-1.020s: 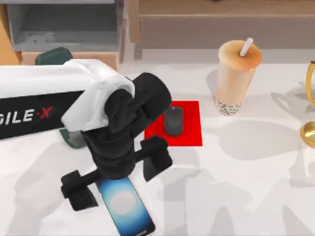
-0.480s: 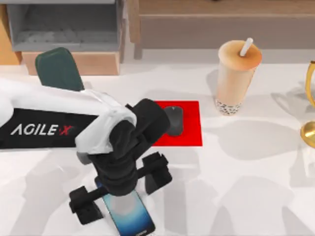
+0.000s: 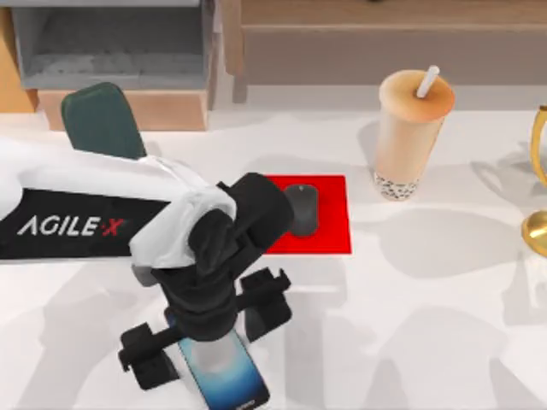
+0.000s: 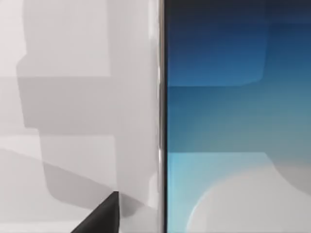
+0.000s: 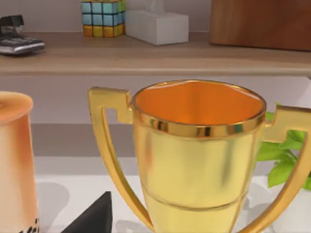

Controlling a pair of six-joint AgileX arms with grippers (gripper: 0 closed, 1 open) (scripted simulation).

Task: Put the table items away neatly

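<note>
Your left gripper (image 3: 208, 335) is hanging low over the black smartphone (image 3: 224, 378), its two fingers spread wide with one on each long side of the phone and neither visibly pinching it. The smartphone is lying flat on the white table (image 3: 427, 325), in front of and slightly left of the red pad (image 3: 329, 224), with its glowing blue-white screen facing up. Through the left wrist camera you are looking almost straight down at that screen (image 4: 233, 121), with the phone's thin metallic edge running beside bare tabletop (image 4: 73, 73) and one dark fingertip (image 4: 99, 218) poking into view just off that edge.

The dark-grey mouse (image 3: 301, 209) is sitting on the red pad, near its middle. The peach milk-tea cup (image 3: 410, 132) is standing upright, straw up, to the right of the red pad and a little behind it. The dark green stand (image 3: 102, 120) is rising well to the left of the red pad, behind your left arm.

Your right arm is sitting parked far to the right of the red pad; its wrist camera is facing a gold trophy cup (image 5: 197, 160), with the milk-tea cup (image 5: 17, 160) beside it. You cannot tell how its fingers are set.
</note>
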